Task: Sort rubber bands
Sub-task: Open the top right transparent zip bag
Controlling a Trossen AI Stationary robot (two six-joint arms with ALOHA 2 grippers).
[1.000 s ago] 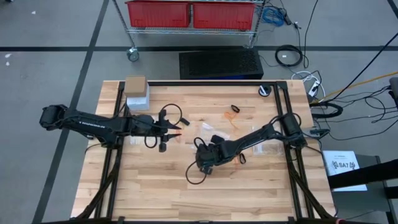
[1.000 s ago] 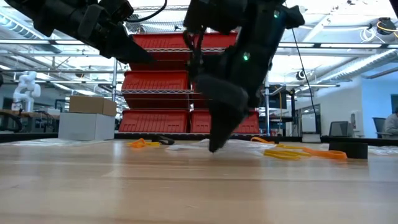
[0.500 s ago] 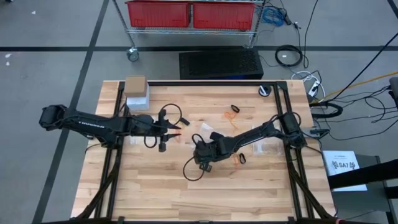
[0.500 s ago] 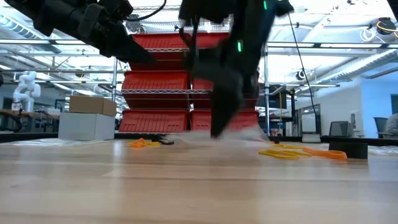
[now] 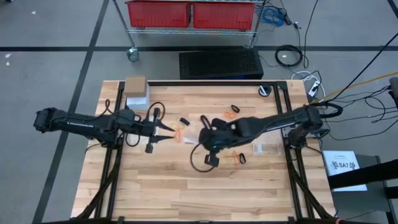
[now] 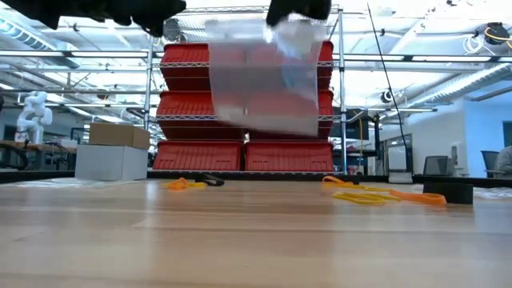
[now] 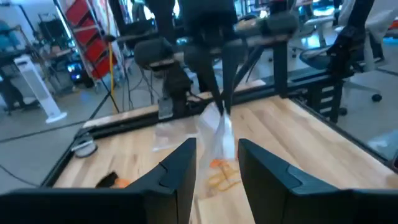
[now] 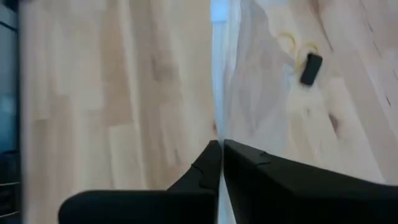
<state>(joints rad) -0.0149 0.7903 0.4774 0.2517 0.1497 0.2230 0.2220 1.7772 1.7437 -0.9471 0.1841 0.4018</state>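
Above the middle of the wooden worktop point(image 5: 205, 193) the right gripper point(image 5: 203, 122) has its fingers pressed together on the top edge of a clear plastic bag point(image 6: 266, 80), which hangs free over the boards. The left gripper point(image 5: 176, 130) is just beside it, fingers spread and empty, pointing at the bag; from its wrist the bag dangles right between its fingers point(image 7: 177, 171).

The rubber bands point(image 5: 180, 134) lie loose on the worktop: an orange cluster below the left gripper's tips, another orange bunch point(image 5: 236, 157) nearer the right arm, and at table height orange and yellow loops point(image 6: 364, 196) in two patches. Their number is small. Black coils show on the boards, at least three: one point(image 5: 185, 121) by the left gripper, one point(image 5: 235, 109) farther back, one point(image 5: 241, 160) beside the right arm. A second clear bag point(image 5: 266, 148) lies flat near the right edge.

A cardboard box point(image 5: 135, 84) sits on a white box point(image 5: 137, 100) at the back left corner. Beyond the worktop stands a wire rack with red bins point(image 6: 284, 152).
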